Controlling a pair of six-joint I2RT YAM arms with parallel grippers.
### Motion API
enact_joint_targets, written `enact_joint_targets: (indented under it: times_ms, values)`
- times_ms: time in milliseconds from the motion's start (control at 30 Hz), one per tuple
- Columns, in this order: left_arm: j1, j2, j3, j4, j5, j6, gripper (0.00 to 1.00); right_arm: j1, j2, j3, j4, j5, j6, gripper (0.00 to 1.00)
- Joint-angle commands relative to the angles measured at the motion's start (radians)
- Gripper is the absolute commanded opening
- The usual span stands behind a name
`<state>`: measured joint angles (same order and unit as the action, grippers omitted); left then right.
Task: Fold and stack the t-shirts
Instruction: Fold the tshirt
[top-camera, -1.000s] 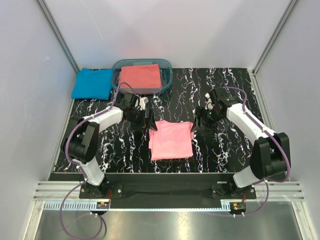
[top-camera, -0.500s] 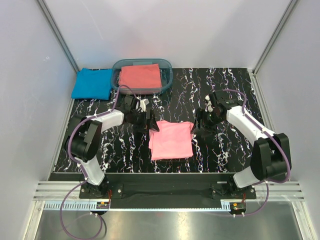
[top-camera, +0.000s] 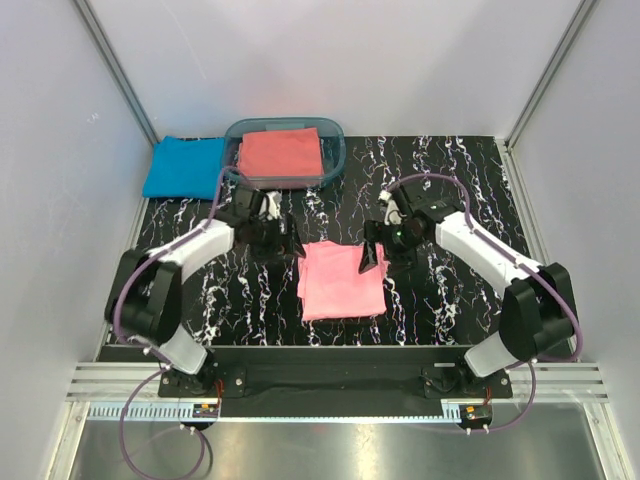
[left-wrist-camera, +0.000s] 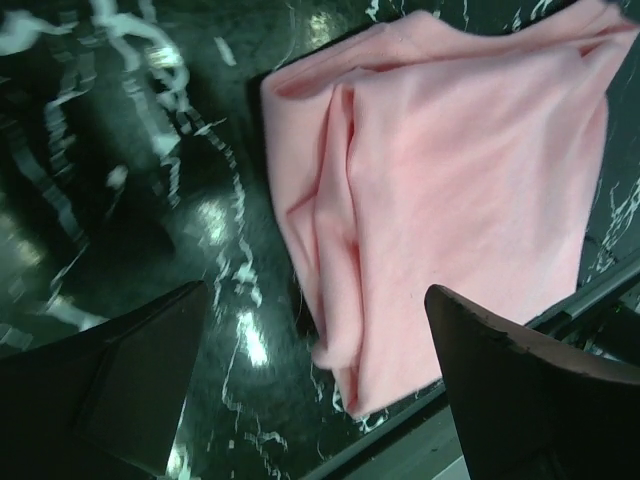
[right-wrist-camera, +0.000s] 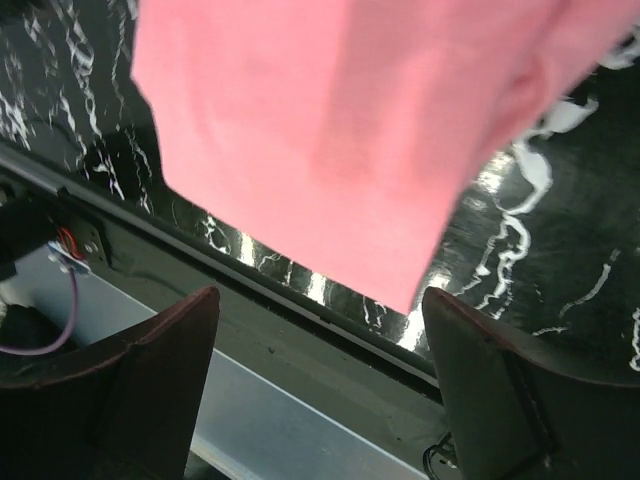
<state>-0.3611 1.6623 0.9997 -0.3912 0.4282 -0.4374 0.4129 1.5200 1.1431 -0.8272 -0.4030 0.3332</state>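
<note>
A folded light pink t-shirt (top-camera: 341, 281) lies flat on the black marbled table, near the middle. It partly fills the left wrist view (left-wrist-camera: 460, 170) and the right wrist view (right-wrist-camera: 340, 120). My left gripper (top-camera: 287, 243) is open and empty, just off the shirt's far left corner. My right gripper (top-camera: 371, 258) is open and empty, over the shirt's far right corner. A folded bright blue t-shirt (top-camera: 184, 167) lies at the back left. A folded coral-red t-shirt (top-camera: 281, 153) lies inside the clear tub (top-camera: 335, 152).
The clear bluish plastic tub stands at the back centre, right of the blue shirt. White walls with metal posts enclose the table on three sides. The table's front edge and a metal rail (right-wrist-camera: 300, 400) run below the pink shirt.
My right gripper has moved left onto the pink shirt's far right corner. My left gripper has drawn back a little to the left. The pink shirt lies as before.
</note>
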Motion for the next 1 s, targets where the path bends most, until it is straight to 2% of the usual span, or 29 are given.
enact_joint_targets:
  times_ms: [0,67,100,167,200,367,433,467,633,767,967]
  values:
    - [0.049,-0.232,0.024,-0.130,-0.129,-0.053,0.96,0.116,-0.009,0.073,0.033,0.056,-0.052,0.91]
    - [0.063,-0.314,0.011,-0.172,-0.169,-0.098,0.96,0.199,-0.007,0.092,0.040,0.111,-0.063,0.94]
    - [0.082,-0.352,-0.001,-0.202,-0.174,-0.113,0.96,0.290,0.000,0.099,0.040,0.186,-0.078,0.94]
    - [0.096,-0.473,-0.042,-0.245,-0.203,-0.170,0.95,0.389,0.006,0.110,0.051,0.284,-0.100,0.98]
    - [0.114,-0.513,-0.061,-0.256,-0.206,-0.190,0.94,0.500,0.012,0.110,0.056,0.396,-0.127,1.00]
    - [0.146,-0.714,-0.200,-0.294,-0.181,-0.333,0.90,0.776,0.038,0.017,0.206,0.778,-0.288,1.00]
    - [0.152,-0.759,-0.229,-0.316,-0.195,-0.380,0.89,0.848,0.055,-0.017,0.281,0.851,-0.374,1.00]
    - [0.155,-0.798,-0.239,-0.346,-0.206,-0.394,0.88,0.862,0.066,-0.046,0.302,0.918,-0.390,1.00]
    - [0.159,-0.898,-0.251,-0.523,-0.369,-0.520,0.88,0.960,0.178,-0.077,0.436,1.050,-0.491,1.00]
    - [0.160,-0.943,-0.243,-0.649,-0.420,-0.544,0.89,1.046,0.288,-0.071,0.508,1.147,-0.522,0.99]
    - [0.162,-0.989,-0.217,-0.731,-0.468,-0.546,0.90,1.057,0.420,-0.058,0.562,1.205,-0.520,0.95]
